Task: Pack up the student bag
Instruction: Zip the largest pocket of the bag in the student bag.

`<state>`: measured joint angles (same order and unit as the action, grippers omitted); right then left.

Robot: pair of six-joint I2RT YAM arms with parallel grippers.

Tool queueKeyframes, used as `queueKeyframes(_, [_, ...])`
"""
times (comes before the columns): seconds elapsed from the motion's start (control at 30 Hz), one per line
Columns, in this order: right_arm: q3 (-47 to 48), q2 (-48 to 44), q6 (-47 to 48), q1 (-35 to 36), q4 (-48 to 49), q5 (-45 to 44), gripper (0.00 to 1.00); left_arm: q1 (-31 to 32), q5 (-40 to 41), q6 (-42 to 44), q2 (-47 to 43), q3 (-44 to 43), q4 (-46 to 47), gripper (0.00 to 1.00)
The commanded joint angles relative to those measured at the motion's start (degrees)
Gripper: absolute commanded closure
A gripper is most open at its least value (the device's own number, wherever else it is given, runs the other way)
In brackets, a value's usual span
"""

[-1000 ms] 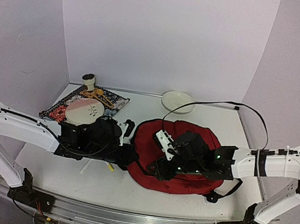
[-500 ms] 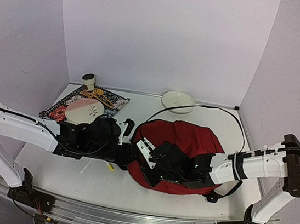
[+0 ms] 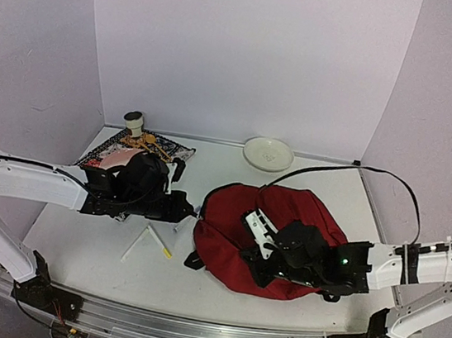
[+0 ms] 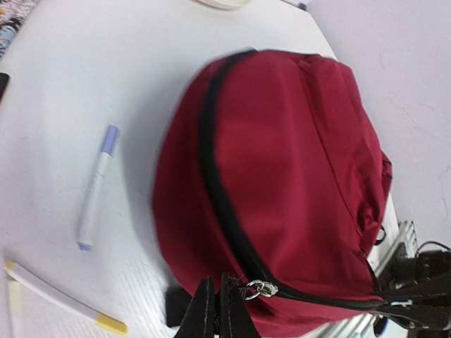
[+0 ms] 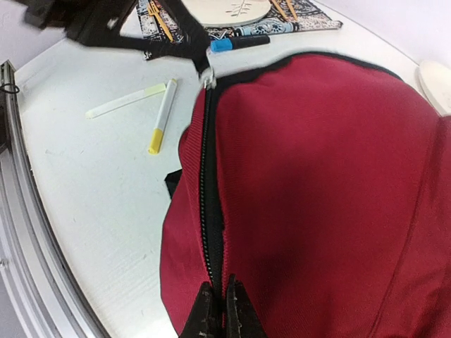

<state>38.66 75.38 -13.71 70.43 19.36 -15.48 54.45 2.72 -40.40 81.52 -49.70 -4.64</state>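
Dark-red student bag (image 3: 287, 214) lies flat, long axis left-right. Left gripper (image 4: 215, 310) is pinched together at its zipper end. Right gripper (image 5: 220, 306) is pinched together at its near seam.

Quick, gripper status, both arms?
Left gripper: closed, tips at the zipper pull of the student bag; whether it grips the pull is unclear.
Right gripper: closed, pinching the student bag along its zipper.

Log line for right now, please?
left gripper: shut by zipper pull | right gripper: shut on bag seam | bag: looks zipped | marker: on table
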Motion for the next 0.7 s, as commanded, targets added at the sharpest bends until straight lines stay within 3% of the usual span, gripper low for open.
queueKeyframes(0.0, [-4.42, -7.54, -2.43, 0.15, -7.94, -3.68, 1.00, -5.55, 5.89, 4.69, 1.58, -3.69, -3.06, 1.00])
queueKeyframes(0.23, [-8.46, -17.32, -6.40, 0.15, -12.32, -5.95, 1.00, -8.99, 9.63, 8.89, 6.92, -8.29, -3.58, 1.00])
queueKeyframes(0.37, [-8.28, -19.11, -7.41, 0.14, -12.33, -4.46, 0.96, -8.46, 1.64, 9.05, 10.42, -11.43, -2.91, 1.00])
queueKeyframes(0.67, [1.38, -13.15, -8.79, 0.14, -12.02, 0.15, 0.48, -0.45, -6.35, 4.02, 9.42, -10.85, 1.43, 1.00])
